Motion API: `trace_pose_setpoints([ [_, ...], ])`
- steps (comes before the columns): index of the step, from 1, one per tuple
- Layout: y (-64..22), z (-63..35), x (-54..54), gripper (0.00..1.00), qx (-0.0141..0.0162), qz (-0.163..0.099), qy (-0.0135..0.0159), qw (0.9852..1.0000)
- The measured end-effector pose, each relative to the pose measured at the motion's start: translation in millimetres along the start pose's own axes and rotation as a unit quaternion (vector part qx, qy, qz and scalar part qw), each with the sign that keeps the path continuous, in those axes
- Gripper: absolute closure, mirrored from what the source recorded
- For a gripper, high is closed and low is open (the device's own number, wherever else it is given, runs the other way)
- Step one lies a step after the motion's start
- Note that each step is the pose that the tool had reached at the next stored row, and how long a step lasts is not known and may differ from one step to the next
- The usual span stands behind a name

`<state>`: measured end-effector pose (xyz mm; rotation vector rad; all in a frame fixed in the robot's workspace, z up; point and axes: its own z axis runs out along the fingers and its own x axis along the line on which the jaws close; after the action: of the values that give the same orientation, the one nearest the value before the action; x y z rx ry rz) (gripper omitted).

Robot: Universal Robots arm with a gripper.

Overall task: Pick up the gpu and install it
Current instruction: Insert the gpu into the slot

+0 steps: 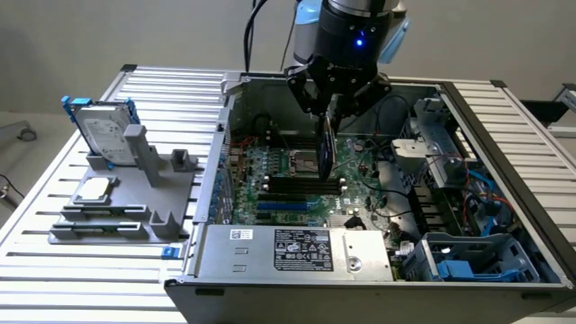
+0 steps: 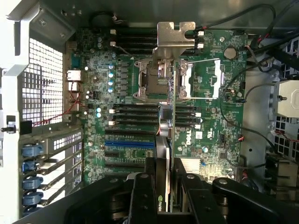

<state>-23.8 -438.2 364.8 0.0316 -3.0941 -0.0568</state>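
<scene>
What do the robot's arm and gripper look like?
The arm's end is a black cylinder with a small blue light and a pale blue cap. Black cables run beside it. The gripper is black, with angular jointed fingers.

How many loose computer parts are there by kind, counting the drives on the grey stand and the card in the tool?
Drives on the grey stand: 1, the hard drive with blue frame
Cards: 1, the gpu, gripped by the tool over the motherboard
Total: 2
</scene>
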Motion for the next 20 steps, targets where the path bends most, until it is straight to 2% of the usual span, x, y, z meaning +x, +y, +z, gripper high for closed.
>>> trace_pose_setpoints([
  [11,0.3,0.2,-0.1,0.73,0.0001,-0.003,0.0001,1.0],
  [16,0.4,1.0,-0.1,0.73,0.0002,-0.046,0.0017,0.9989],
  [20,0.3,1.6,-0.1,0.73,0.0016,-0.082,0.0031,0.9966],
])
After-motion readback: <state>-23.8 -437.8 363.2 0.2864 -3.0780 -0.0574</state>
